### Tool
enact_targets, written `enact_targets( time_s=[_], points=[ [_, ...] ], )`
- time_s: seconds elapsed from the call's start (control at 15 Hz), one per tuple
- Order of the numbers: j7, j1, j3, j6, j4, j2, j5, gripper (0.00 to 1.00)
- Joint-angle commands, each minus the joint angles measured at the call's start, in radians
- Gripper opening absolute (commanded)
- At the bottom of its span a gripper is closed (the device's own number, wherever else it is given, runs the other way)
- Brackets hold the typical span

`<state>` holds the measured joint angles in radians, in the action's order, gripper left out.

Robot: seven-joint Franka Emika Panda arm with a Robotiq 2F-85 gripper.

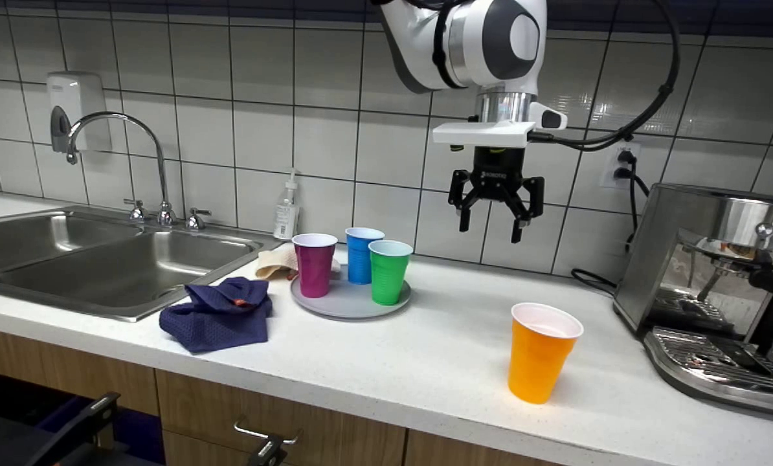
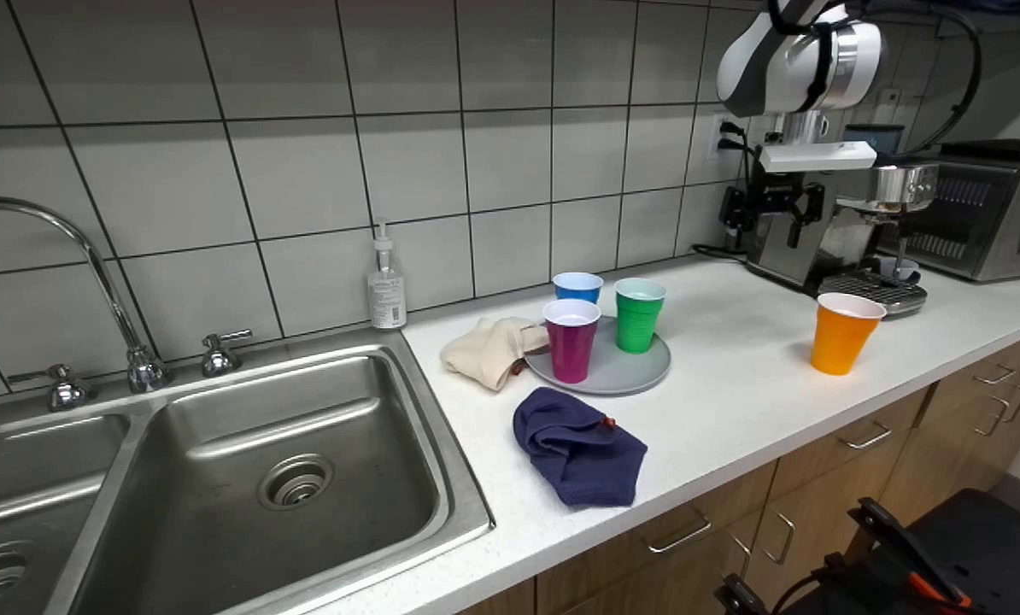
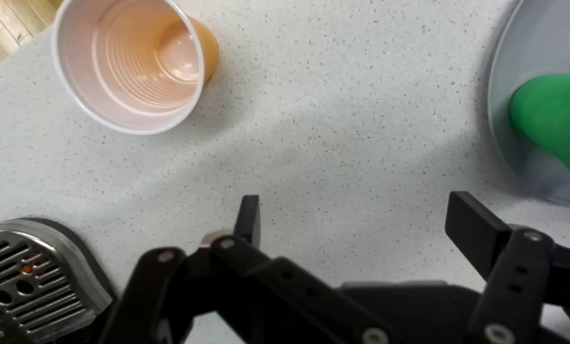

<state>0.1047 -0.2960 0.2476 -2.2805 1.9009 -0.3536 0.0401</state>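
Note:
My gripper hangs above the white counter with its jaws wide apart, nothing between them. In the wrist view its fingers frame bare speckled countertop. Nearer the counter's front edge, an orange cup stands upright; the wrist view looks into its pale inside. A grey plate bears three upright cups: purple, blue and green. Only the plate's edge and part of the green cup show in the wrist view. My gripper touches none of these.
A navy cloth and a beige cloth lie between plate and sink. A soap bottle stands by the tiled wall. The steel coffee machine is beside the arm, with a microwave beyond it.

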Motion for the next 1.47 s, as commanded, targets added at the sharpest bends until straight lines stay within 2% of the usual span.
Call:
enact_targets(
  time_s=[0.0, 0.6, 1.27, 1.4],
  points=[
    [0.079, -0.032, -0.014, -0.019, 0.06, 0.058, 0.018, 1.0],
    [0.17, -0.064, -0.005, -0.055, 0.122, 0.089, 0.013, 1.0],
    [0.19, -0.078, 0.017, -0.104, 0.185, 0.099, -0.003, 1.0],
    [0.156, -0.069, 0.018, -0.083, 0.146, 0.061, -0.003, 1.0]
  ],
)
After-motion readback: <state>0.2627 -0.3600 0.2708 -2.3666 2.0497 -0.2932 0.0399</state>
